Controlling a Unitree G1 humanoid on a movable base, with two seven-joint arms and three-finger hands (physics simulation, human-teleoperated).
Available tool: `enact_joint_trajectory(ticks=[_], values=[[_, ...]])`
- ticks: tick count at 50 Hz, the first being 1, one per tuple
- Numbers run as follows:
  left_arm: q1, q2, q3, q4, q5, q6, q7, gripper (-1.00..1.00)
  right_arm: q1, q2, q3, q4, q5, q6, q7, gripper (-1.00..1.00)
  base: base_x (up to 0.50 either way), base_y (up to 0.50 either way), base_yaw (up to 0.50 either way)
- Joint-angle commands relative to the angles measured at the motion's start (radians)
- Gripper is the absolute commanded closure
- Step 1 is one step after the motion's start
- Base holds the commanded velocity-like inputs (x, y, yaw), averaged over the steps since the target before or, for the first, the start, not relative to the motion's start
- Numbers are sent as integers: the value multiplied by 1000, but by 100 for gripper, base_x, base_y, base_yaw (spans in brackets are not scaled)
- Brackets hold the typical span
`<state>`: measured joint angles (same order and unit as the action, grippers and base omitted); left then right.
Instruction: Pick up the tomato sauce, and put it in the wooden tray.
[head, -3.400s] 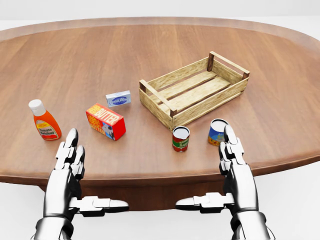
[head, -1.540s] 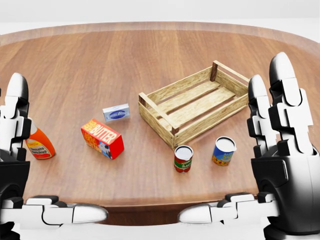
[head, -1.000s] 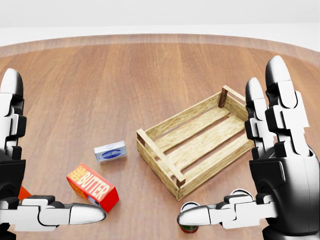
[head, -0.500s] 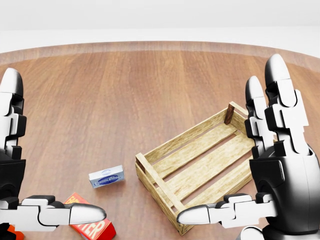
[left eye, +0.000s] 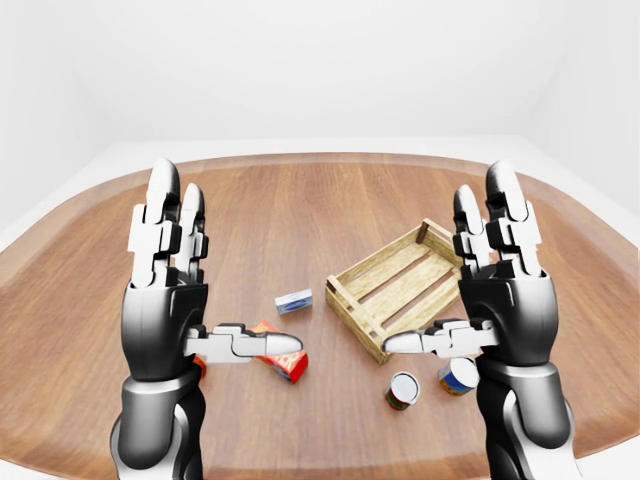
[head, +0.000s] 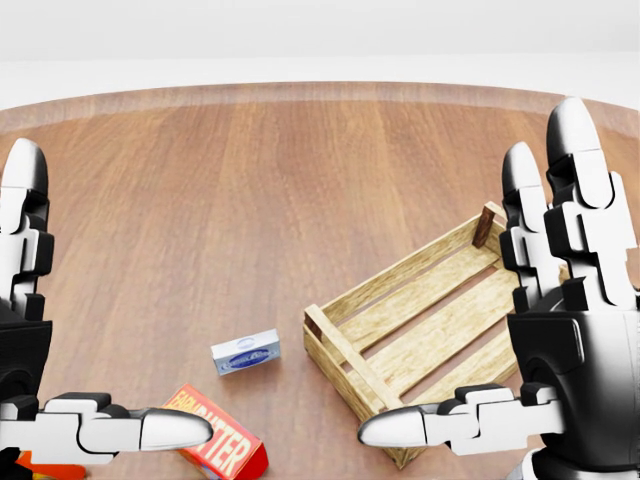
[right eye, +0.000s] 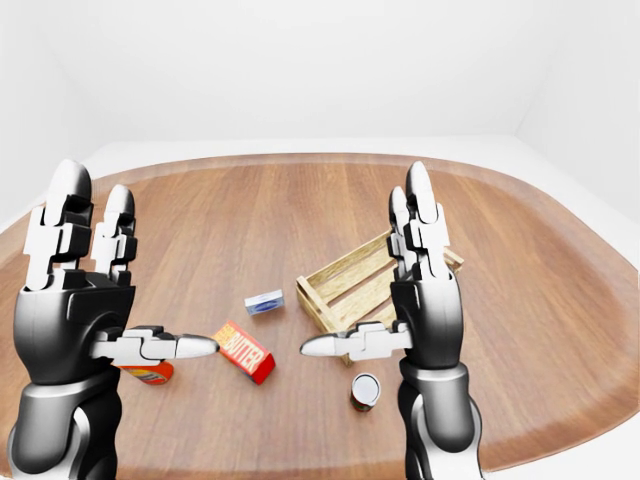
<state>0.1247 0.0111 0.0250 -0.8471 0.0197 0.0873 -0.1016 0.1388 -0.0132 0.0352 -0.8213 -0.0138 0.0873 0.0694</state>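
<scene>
The tomato sauce can (left eye: 402, 390), red-labelled with a green band, stands upright on the wooden table, just below the wooden tray's near corner. The slatted wooden tray (left eye: 395, 285) lies at an angle and is empty. My left hand (left eye: 232, 264) and right hand (left eye: 440, 268) are raised above the table, palms facing each other, fingers up and thumbs pointing inward. Both are open and hold nothing. The right thumb hovers above the can, apart from it. In the head view the can is out of sight below the bottom edge.
A blue-and-yellow can (left eye: 459, 376) stands right of the tomato sauce, partly behind my right wrist. A red butter box (right eye: 243, 351), a small blue-white box (right eye: 264, 301) and an orange ketchup bottle (right eye: 150, 373) lie left of the tray.
My hands rose from the table edge and now stand upright and open. The head view tilted up, then shifted so the table's things slid down and right; the tomato sauce can left its bottom edge, while the blue can's top still shows there.
</scene>
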Motion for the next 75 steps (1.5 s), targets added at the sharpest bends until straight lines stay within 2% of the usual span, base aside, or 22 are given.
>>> enact_joint_trajectory(ticks=[1,23,35,40,46,61,75], values=[[-1,1,3,-5,-1,0,-1,-100,3,8,5,4,10,0,3,-100,0,0,0],[-9,1,16,-8,-11,0,-2,-100,10,2,17,32,0,0,-5,-100,0,0,0],[-14,2,27,-4,-13,0,-3,-100,66,0,49,-16,-4,0,-18,-100,0,0,0],[-25,3,45,-29,-25,0,-6,-100,108,-4,97,-36,-6,0,-42,-100,0,0,0],[-22,3,49,-42,-29,0,-6,-100,228,-51,159,-53,-12,0,-60,-100,0,0,0],[-22,3,51,-46,-28,0,-8,-100,436,-143,228,-178,-5,0,-99,-100,0,0,0],[-26,4,52,-32,-27,0,-6,-100,587,-238,262,-138,7,0,-150,-100,0,0,0]])
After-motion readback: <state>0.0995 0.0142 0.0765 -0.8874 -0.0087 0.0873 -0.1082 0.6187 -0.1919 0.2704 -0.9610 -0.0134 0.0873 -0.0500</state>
